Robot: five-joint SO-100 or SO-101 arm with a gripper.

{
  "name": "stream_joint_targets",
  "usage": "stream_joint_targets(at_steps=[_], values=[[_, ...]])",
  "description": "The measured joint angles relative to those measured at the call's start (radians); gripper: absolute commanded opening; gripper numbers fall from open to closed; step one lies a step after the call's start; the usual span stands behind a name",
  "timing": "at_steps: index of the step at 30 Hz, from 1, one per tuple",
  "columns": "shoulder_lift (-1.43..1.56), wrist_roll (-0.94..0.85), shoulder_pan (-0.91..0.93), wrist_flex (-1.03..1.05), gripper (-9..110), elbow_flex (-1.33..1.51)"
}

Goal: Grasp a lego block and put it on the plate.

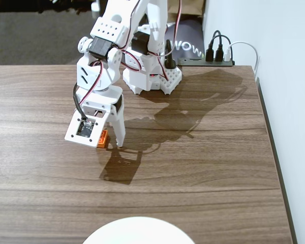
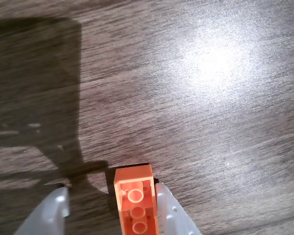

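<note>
The orange lego block [image 1: 102,138] lies on the wooden table between my gripper's [image 1: 104,143] fingers. In the wrist view the block [image 2: 135,198] shows its hollow underside with round tubes. It sits against the right finger [image 2: 169,210], and a clear gap separates it from the left finger [image 2: 51,213]. My gripper [image 2: 110,192] is open and low over the table, around the block. The white plate [image 1: 140,231] shows only as its top rim at the bottom edge of the fixed view, well below the gripper.
The arm's white base [image 1: 152,76] stands at the back of the table. A black power strip [image 1: 206,62] with plugged cables lies behind it to the right. The table's right edge [image 1: 272,152] runs along a white wall.
</note>
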Motion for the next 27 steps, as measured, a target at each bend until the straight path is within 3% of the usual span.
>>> stream_joint_targets(at_steps=[11, 27], values=[[0.002, 0.000, -0.002, -0.003, 7, 0.006], [0.026, 0.008, -0.002, -0.005, 7, 0.023]])
